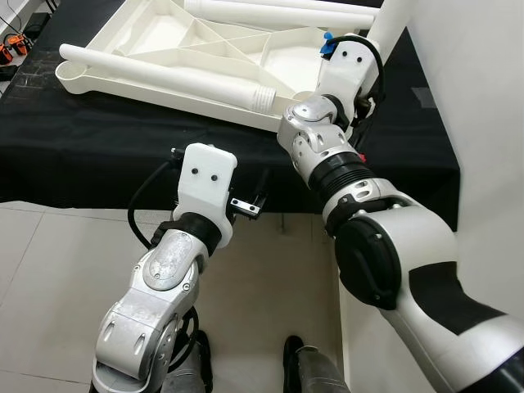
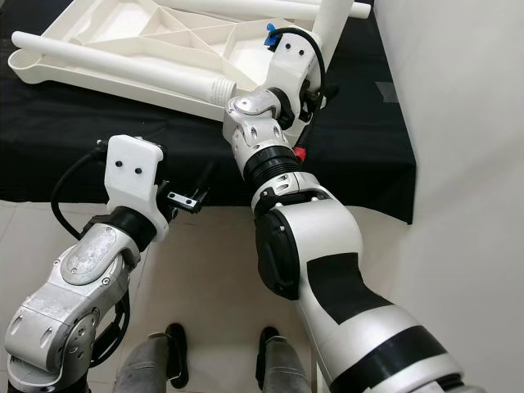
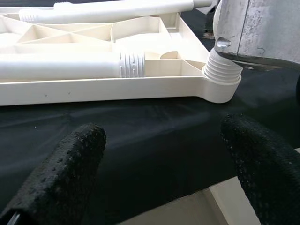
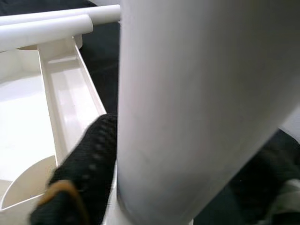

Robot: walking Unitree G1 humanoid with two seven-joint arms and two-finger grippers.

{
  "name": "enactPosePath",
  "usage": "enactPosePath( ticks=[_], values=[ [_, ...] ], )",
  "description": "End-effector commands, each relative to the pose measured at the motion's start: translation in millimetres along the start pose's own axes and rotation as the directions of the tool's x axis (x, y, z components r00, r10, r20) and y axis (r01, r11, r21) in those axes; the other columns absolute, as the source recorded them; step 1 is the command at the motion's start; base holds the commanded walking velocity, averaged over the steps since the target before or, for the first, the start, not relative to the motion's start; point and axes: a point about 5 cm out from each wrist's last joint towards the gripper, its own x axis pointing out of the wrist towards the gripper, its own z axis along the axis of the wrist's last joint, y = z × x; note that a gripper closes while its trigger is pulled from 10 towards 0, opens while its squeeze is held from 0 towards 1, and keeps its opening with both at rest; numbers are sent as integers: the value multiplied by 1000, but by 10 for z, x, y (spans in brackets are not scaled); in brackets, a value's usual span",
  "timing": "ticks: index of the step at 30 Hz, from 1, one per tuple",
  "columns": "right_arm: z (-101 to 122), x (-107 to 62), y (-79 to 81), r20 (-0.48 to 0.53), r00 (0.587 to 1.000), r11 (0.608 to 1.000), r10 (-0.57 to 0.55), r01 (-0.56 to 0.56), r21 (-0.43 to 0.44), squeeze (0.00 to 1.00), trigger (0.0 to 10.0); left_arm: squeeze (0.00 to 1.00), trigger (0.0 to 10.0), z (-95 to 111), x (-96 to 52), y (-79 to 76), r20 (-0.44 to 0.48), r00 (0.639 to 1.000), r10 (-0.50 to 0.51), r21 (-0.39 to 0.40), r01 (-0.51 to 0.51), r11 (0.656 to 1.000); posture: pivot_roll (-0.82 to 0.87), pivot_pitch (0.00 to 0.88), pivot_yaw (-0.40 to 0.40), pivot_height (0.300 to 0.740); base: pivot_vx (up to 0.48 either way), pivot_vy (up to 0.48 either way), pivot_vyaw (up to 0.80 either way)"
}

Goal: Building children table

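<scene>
— What is found nearest, and why is it held that way?

— The left gripper (image 3: 159, 164) is held low at the near edge of the black-covered table (image 1: 98, 155), its two fingers spread wide with nothing between them. It is judged to be kept in reserve, aimed at the work but clear of it, so that the right arm is left room.

— And just beyond it?

— The white tabletop (image 1: 188, 49) is laid upside down on the black cloth, its ribbed underside turned upward so that the corner sockets can be reached from above. A loose leg (image 1: 164, 75) is laid inside it along the near rim, threaded end toward the right, presumably waiting its turn.

— Where is the actual work being done?

— At the near right corner socket (image 3: 220, 82). An upright leg (image 4: 187, 108) is stood there, its threaded base seen seated in the socket in the left wrist view. The right gripper (image 4: 140, 154) is closed around that leg, one black finger pressed against its side. The leg is held vertical most likely so that the thread can be started straight and not crossed.

— Anything farther back?

— More white legs (image 1: 278, 15) are laid along the far edge of the tabletop, within reach. By that count, the assembly is judged to be at an early stage.
</scene>
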Motion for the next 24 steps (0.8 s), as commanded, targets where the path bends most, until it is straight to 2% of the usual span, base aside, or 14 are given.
enactPosePath(
  ticks=[1,5,6,8,9,10,14,15,24],
  values=[
    [17,-16,16,2,1000,1000,5,-6,11,1000,10000,0,10000,-8,-19,-24,2,1000,-5,-5,5,1000,96,304,-101,740,0,0,0],
    [20,-23,22,-3,1000,1000,7,-7,18,1000,10000,0,10000,-7,-20,-23,2,1000,-5,-5,5,1000,96,303,-101,740,0,0,0],
    [26,-27,27,-1,1000,1000,9,-9,20,925,10000,0,10000,-7,-20,-23,2,1000,-5,-4,5,1000,96,303,-101,740,0,0,0],
    [30,-31,30,0,1000,1000,10,-10,23,886,10000,0,10000,-6,-19,-23,1,1000,-5,-4,5,1000,96,303,-101,740,0,0,0],
    [30,-31,30,0,1000,1000,10,-10,23,886,10000,0,10000,-6,-19,-23,1,1000,-5,-4,5,1000,96,303,-101,740,0,0,0],
    [35,-34,34,1,1000,1000,15,-16,26,1000,10000,0,10000,-6,-19,-23,2,1000,-4,-5,4,1000,96,303,-101,740,0,0,0],
    [46,-42,42,3,1000,999,20,-20,36,1000,10000,0,10000,-8,-15,-23,1,1000,-4,-5,4,1000,93,302,-99,740,0,0,0],
    [54,-51,51,0,1000,998,26,-26,49,0,10000,0,10000,-9,-12,-22,1,1000,-4,-4,4,1000,93,302,-99,740,0,0,0],
    [76,-77,78,-10,999,995,46,-45,87,0,10000,0,10000,-12,-7,-20,2,1000,-5,1,5,1000,94,301,-98,740,0,0,0]
  ],
)
